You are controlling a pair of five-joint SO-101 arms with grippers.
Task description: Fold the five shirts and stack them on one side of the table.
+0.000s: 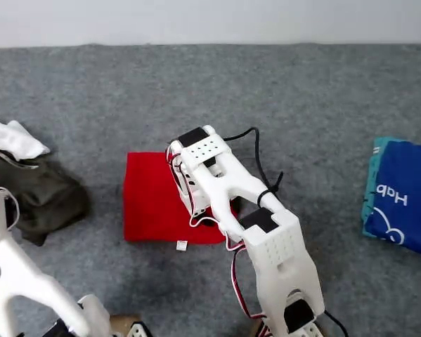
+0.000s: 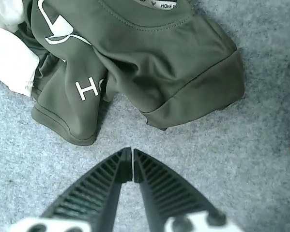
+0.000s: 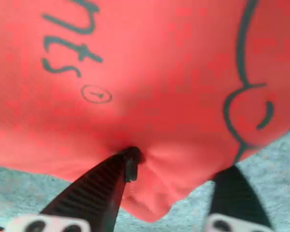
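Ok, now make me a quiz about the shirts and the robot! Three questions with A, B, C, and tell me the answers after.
1. Where is the blue shirt?
A) on a chair
B) on a teal shirt
C) hanging on the wall

2. What colour is the shirt next to the white shirt?
A) yellow
B) dark green
C) pink

3. What are the left fingers doing?
A) closed, holding nothing
B) pulling the white shirt
C) spread wide open

Answers:
1 B, teal peeks out from under its edge.
2 B, the dark green shirt lies crumpled against the white one.
3 A, they meet tip to tip over the grey table.
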